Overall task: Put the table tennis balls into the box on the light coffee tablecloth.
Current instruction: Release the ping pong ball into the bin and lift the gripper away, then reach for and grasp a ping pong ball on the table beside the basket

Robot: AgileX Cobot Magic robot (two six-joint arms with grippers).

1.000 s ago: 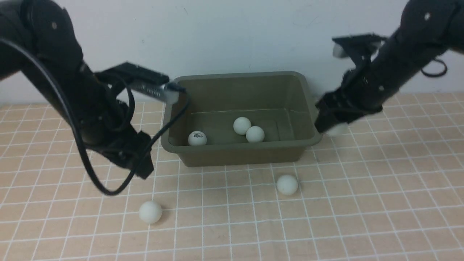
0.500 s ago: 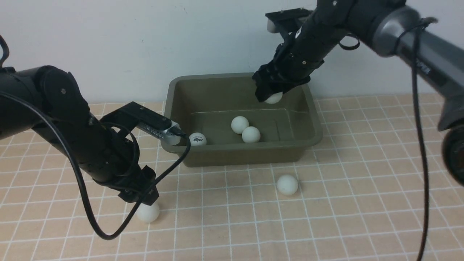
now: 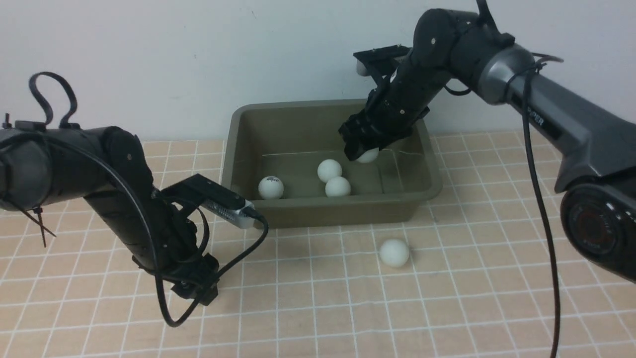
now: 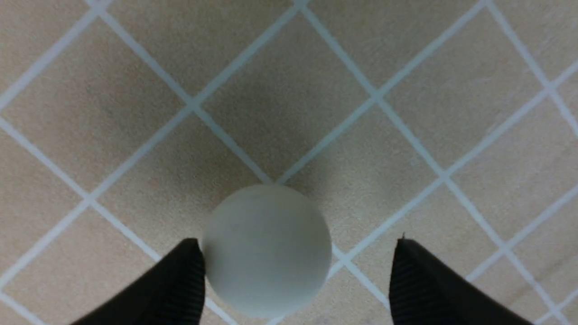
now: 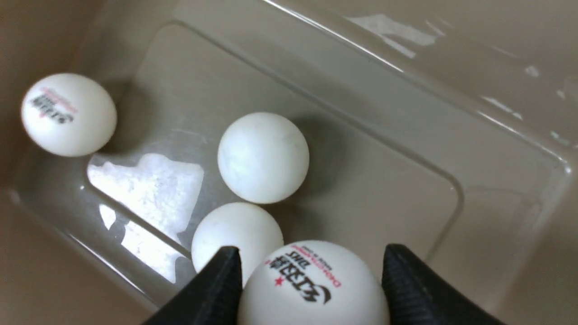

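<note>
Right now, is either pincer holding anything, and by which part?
The right pincer grips a logo-printed ball by its sides, over the box. The left pincer stands open around a plain ball, ungripped.

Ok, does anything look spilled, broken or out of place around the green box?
Nothing stands out. The box sits upright on the tablecloth, three balls inside, one loose ball in front; the left gripper straddles another ball, the right gripper holds a printed ball.
</note>
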